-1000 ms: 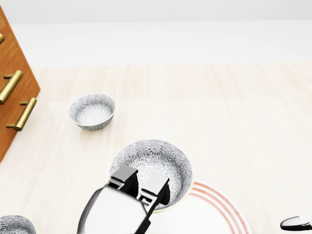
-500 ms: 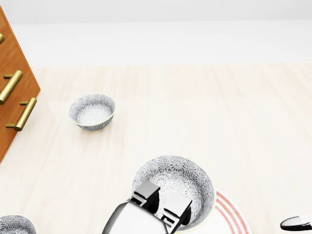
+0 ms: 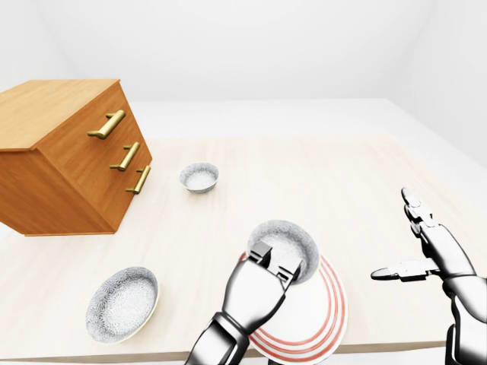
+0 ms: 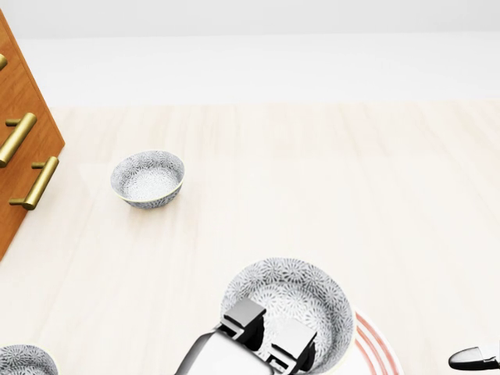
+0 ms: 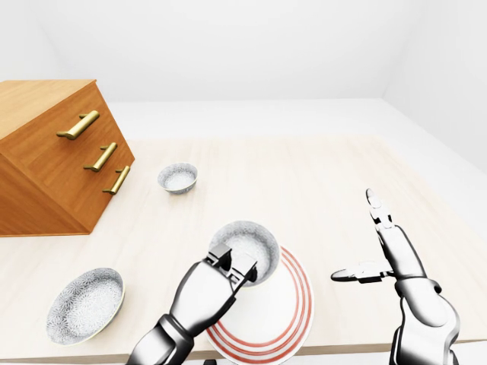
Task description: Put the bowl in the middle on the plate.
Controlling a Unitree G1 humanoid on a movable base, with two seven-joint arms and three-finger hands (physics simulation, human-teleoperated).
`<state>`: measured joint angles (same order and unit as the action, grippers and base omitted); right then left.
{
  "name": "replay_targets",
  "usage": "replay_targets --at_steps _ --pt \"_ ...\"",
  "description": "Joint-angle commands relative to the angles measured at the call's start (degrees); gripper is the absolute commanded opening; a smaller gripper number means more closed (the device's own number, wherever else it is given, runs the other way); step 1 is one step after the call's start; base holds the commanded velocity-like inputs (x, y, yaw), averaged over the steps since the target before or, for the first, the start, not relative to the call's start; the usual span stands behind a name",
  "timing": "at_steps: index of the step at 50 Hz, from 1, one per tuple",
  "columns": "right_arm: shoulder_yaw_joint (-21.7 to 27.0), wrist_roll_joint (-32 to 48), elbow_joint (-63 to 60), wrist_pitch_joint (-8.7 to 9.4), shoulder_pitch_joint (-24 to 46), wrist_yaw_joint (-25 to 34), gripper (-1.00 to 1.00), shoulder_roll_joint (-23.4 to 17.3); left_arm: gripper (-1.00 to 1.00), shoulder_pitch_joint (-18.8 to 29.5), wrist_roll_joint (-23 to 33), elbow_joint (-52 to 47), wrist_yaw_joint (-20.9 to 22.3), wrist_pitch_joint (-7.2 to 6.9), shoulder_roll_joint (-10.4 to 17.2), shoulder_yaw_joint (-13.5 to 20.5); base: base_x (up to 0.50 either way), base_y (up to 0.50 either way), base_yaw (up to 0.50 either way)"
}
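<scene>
My left hand [image 3: 257, 293] grips the near rim of the grey-patterned ceramic bowl [image 3: 288, 242], fingers closed over it. The bowl is over the far left edge of the white round plate with red rings [image 3: 323, 315]; contact cannot be told. My right hand [image 3: 426, 251] hovers well right, fingers spread, holding nothing. Two similar bowls [image 3: 198, 177] [image 3: 122, 302] lie left on the pale wooden table [image 3: 342, 175].

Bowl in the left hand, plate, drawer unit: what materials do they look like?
The bowl looks like glazed ceramic: grey floral print, cream rim. The plate: likely glossy white ceramic, red rings. The drawer unit: wood grain, brass-coloured handles. Rendered, so uncertain.
</scene>
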<state>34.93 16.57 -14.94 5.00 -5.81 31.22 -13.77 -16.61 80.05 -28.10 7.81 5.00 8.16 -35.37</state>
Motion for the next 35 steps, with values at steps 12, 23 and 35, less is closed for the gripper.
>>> replay_targets --at_steps 12,23,35 --pt "-0.1 0.1 0.3 0.00 0.0 -0.1 1.00 -0.1 -1.00 -3.2 -0.9 -2.9 -4.5 0.00 2.7 -1.5 0.00 0.00 0.00" --pt "0.0 0.0 0.3 0.00 0.1 -0.1 1.00 -0.2 -1.00 -4.7 -1.1 -2.9 -7.5 -0.14 4.4 -3.4 0.00 0.00 0.00" --pt "0.0 0.0 0.3 0.00 0.1 -0.1 1.00 -0.1 -1.00 -5.3 -1.6 0.2 -11.3 -1.26 5.1 -4.4 0.00 0.00 0.00"
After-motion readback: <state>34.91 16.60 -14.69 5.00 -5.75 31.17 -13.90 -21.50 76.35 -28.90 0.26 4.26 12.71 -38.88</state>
